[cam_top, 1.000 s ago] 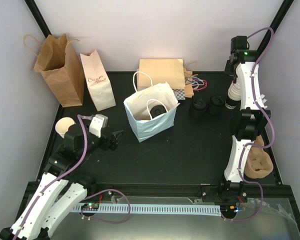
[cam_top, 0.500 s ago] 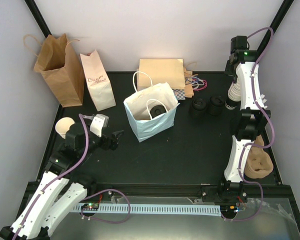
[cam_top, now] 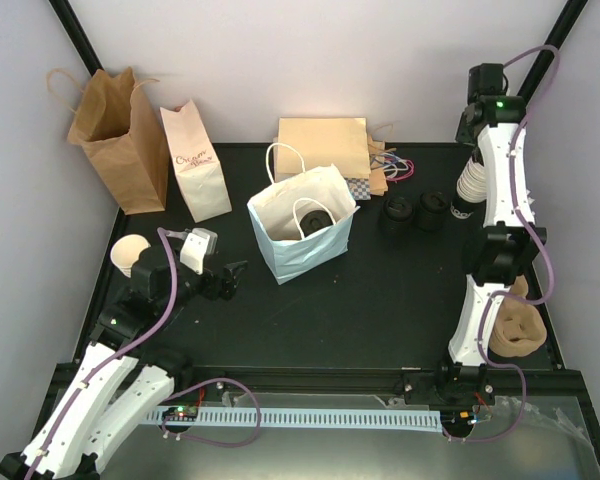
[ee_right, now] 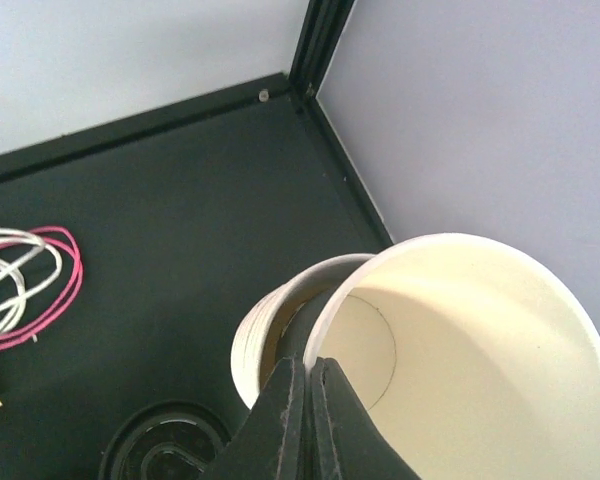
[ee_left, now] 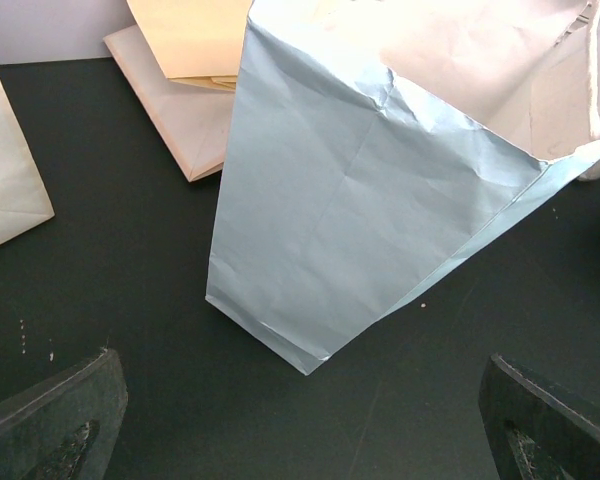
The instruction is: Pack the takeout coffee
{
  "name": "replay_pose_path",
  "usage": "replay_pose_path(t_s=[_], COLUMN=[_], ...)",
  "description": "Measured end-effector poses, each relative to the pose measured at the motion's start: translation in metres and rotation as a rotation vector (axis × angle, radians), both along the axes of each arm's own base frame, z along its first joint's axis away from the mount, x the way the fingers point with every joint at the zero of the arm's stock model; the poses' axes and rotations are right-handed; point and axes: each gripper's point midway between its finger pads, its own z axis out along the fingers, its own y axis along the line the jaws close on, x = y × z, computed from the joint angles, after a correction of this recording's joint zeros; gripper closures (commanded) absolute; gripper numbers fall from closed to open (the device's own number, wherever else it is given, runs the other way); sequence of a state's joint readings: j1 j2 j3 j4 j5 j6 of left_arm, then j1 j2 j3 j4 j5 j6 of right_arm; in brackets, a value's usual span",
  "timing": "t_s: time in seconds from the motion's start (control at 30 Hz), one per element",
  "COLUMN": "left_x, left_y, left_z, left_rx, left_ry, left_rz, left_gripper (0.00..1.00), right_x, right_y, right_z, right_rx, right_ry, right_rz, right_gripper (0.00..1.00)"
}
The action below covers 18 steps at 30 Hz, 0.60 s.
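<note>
Black counter point(cam_top: 380, 290) boxed in by pale walls. At its centre stands an open pale blue paper bag point(cam_top: 302, 225), and the takeout coffee point(cam_top: 314, 217) sits inside it, black lid showing. Just to the near left of the bag, the left claw point(cam_top: 235, 272) hovers well above the counter with its fingers spread wide, holding nothing. In the far right corner, the right claw point(ee_right: 308, 365) is pinched together on the rim of a bare cream cup point(ee_right: 470, 370), tilted over a stack of cups point(ee_right: 252, 345).
</note>
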State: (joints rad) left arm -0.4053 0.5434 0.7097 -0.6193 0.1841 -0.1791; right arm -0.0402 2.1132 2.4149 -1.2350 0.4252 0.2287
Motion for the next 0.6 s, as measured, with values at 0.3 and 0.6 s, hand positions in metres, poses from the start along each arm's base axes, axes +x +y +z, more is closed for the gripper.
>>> replay_pose_path(t_s=[0.3,0.6], left_x=[0.0,-0.001], left_y=[0.0,0.0], left_z=[0.0,0.001], left_rx=[0.0,-0.001], left_ry=[0.0,-0.002], left_rz=[-0.001,-0.002], left_gripper=[0.01,0.01], right_x=[-0.014,-0.066], right_y=[-0.004,0.012], right_z=[0.055,0.146], right_rx=[-0.04,0.008], right_ry=[-0.107,-0.321], right_rz=[-0.004,0.058], right_gripper=[0.92,0.96])
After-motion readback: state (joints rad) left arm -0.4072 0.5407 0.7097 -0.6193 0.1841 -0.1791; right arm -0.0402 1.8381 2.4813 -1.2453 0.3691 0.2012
